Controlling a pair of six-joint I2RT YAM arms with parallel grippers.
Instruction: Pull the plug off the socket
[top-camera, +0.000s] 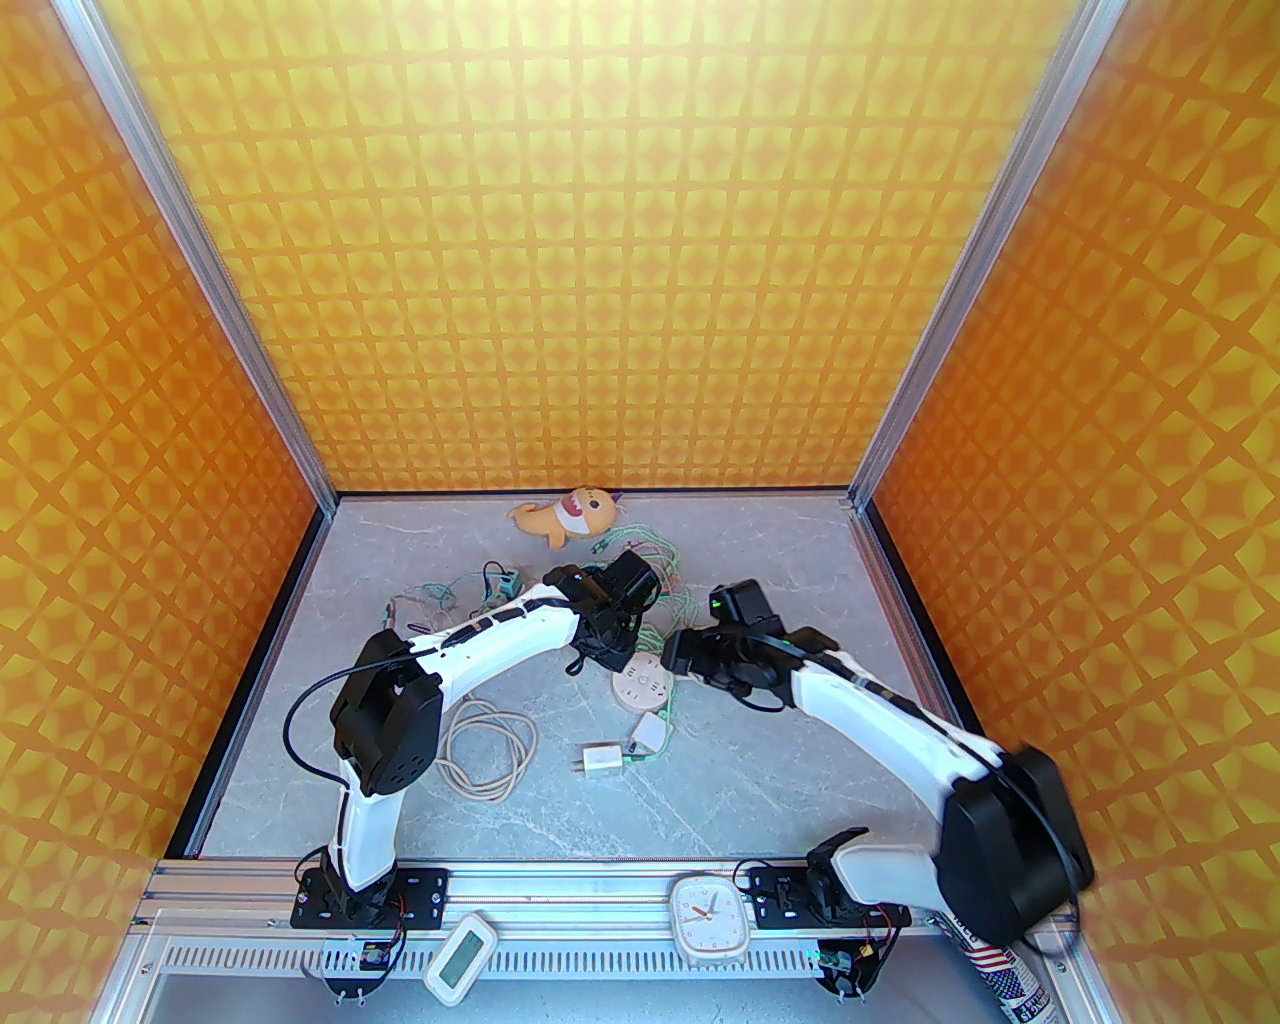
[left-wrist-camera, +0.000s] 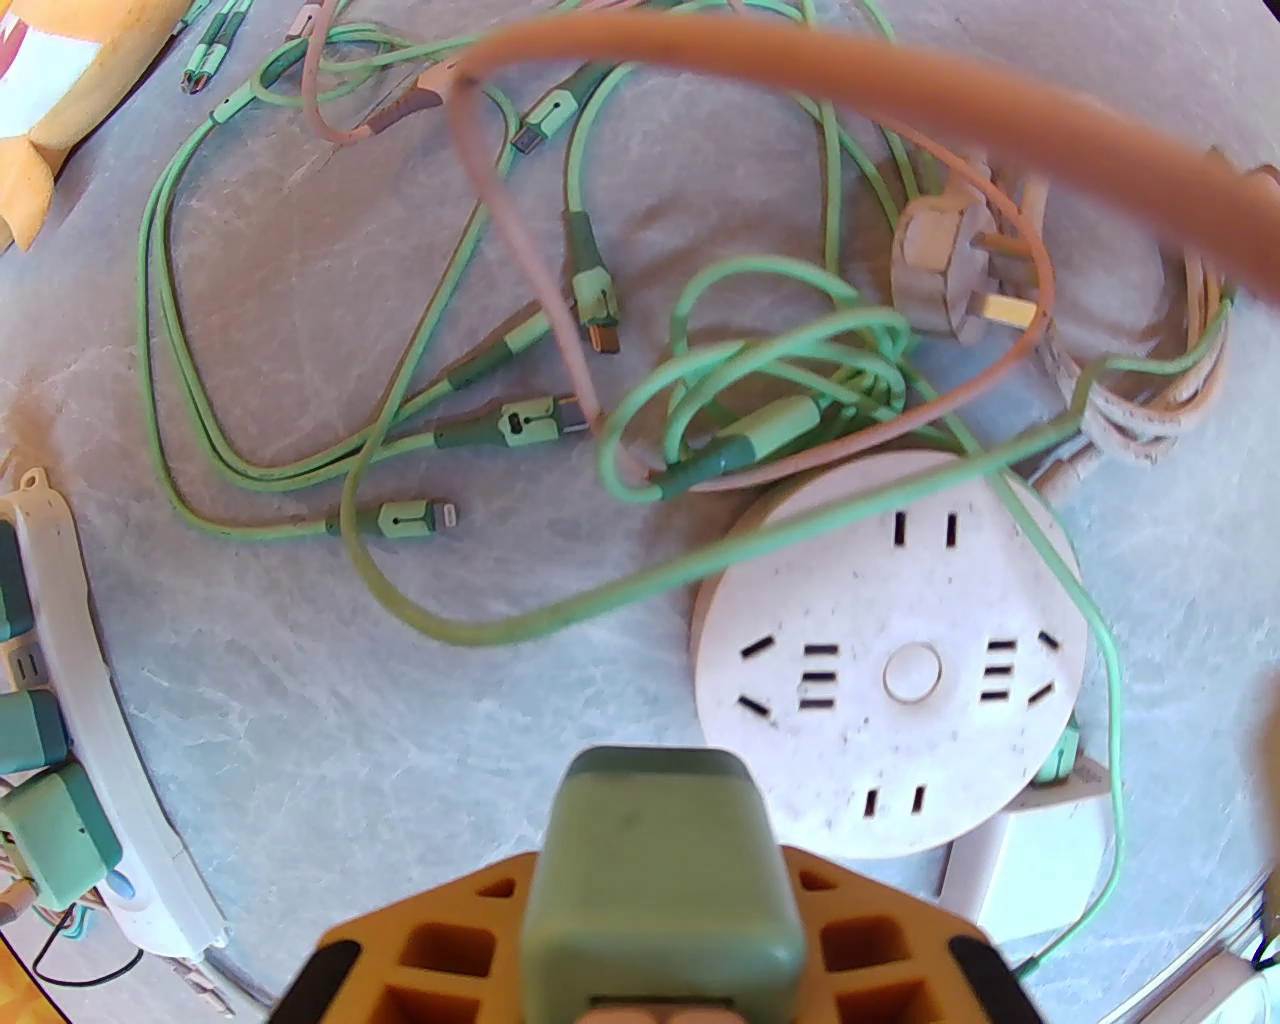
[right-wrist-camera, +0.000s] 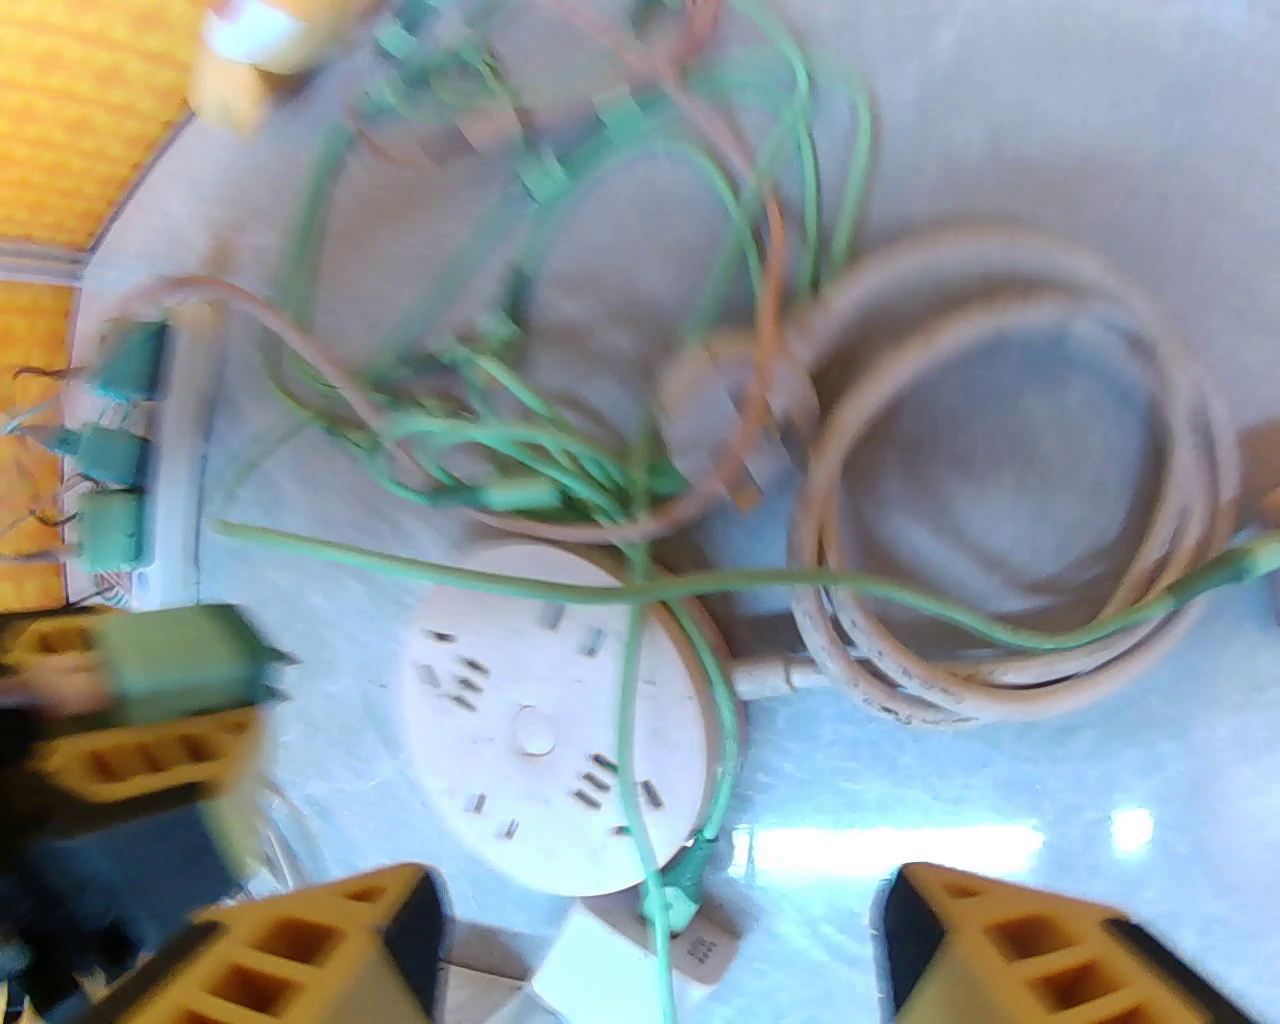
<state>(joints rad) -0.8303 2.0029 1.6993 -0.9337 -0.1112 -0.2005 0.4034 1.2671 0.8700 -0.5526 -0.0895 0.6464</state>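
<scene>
**A:** Where is the green plug?

**B:** Bottom centre of the left wrist view. The green plug (left-wrist-camera: 650, 830) is clamped between the orange fingers (left-wrist-camera: 470, 905) of the left gripper (left-wrist-camera: 660, 890).

**A:** And the socket?

**B:** The round white socket (left-wrist-camera: 890, 660) lies flat on the grey table (left-wrist-camera: 350, 720), right of centre in that frame and just to the upper right of the plug. Every slot that shows on its face is bare, and no part of the plug sits in it. A green cable (left-wrist-camera: 560, 610) drapes over its upper edge, and a white charger (left-wrist-camera: 1040, 860) lies against its lower right.

**A:** What about the right gripper?

**B:** The right wrist view is blurred, but the right gripper (right-wrist-camera: 660, 900) stands wide open. Its fingers (right-wrist-camera: 300, 940) sit at the lower left and lower right of the frame, with only table, cable and a white charger between them. The socket lies just above that gap.

**A:** Anything else nearby?

**B:** A white power strip (left-wrist-camera: 90, 700) runs along the left edge of the left wrist view, with green plugs seated in it. A coil of beige cable (right-wrist-camera: 1010, 480) rests to the right of the socket in the right wrist view. In the top view a plush toy (top-camera: 555, 518) lies at the back wall.
</scene>
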